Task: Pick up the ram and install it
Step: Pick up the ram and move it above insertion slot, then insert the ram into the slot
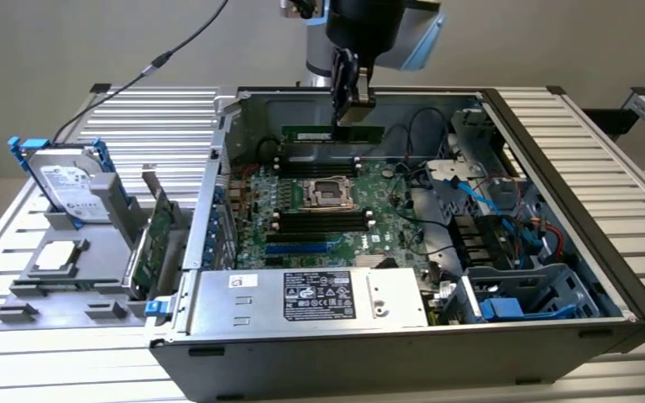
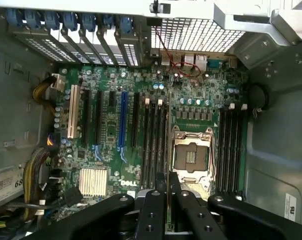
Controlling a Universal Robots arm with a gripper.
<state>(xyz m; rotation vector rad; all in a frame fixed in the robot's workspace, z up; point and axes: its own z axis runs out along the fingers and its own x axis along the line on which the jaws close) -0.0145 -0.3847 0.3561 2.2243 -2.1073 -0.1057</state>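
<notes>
My gripper (image 1: 352, 116) hangs inside the open computer case (image 1: 591, 210), near its far wall, shut on the ram (image 1: 312, 133). The ram is a long thin green stick held level by its upper edge, just above the motherboard's far memory slots (image 1: 317, 156). In the wrist view the two black fingers (image 2: 153, 210) pinch the ram's thin green edge (image 2: 169, 200), and the gripper (image 2: 169, 186) looks down on the motherboard (image 2: 111, 130). Black memory slots (image 2: 153, 145) run on one side of the processor socket (image 2: 190, 157), and a second set of slots (image 2: 230, 150) runs on the other.
On a grey stand at the exterior view's left sit a silver hard drive with blue rails (image 1: 70, 189) and a tall green expansion card (image 1: 157, 239). The power supply (image 1: 312, 295) fills the case's near side. Blue and black cables (image 1: 474, 197) and a drive cage (image 1: 524, 294) crowd the right.
</notes>
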